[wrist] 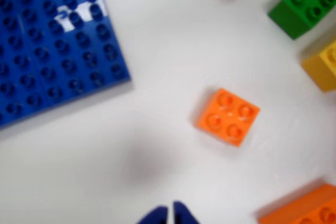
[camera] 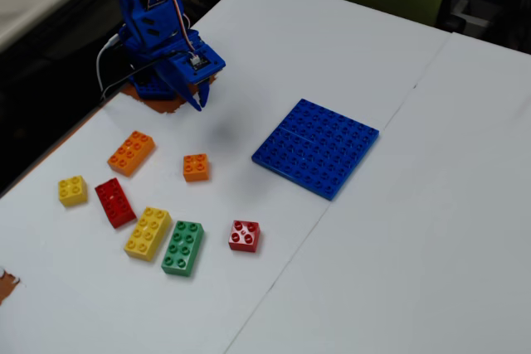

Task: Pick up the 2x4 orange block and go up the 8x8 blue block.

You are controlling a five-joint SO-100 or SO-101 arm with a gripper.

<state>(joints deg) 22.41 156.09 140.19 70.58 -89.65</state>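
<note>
The 2x4 orange block [camera: 131, 152] lies on the white table at the left in the fixed view; only its corner shows in the wrist view [wrist: 307, 211] at the bottom right. The 8x8 blue block [camera: 316, 147] lies flat in the middle of the table, and fills the top left of the wrist view [wrist: 52, 40]. My blue gripper [camera: 199, 105] hangs in the air near the arm's base, above and between the two. Its fingertips [wrist: 181, 214] stand together at the bottom edge of the wrist view, shut and empty.
A small square orange brick [camera: 196, 167] lies in the wrist view's centre [wrist: 229, 116]. Yellow square [camera: 72, 191], red 2x4 [camera: 114, 202], yellow 2x4 [camera: 148, 233], green 2x4 [camera: 183, 247] and red square [camera: 245, 235] bricks lie at the front left. The table's left edge is near the arm.
</note>
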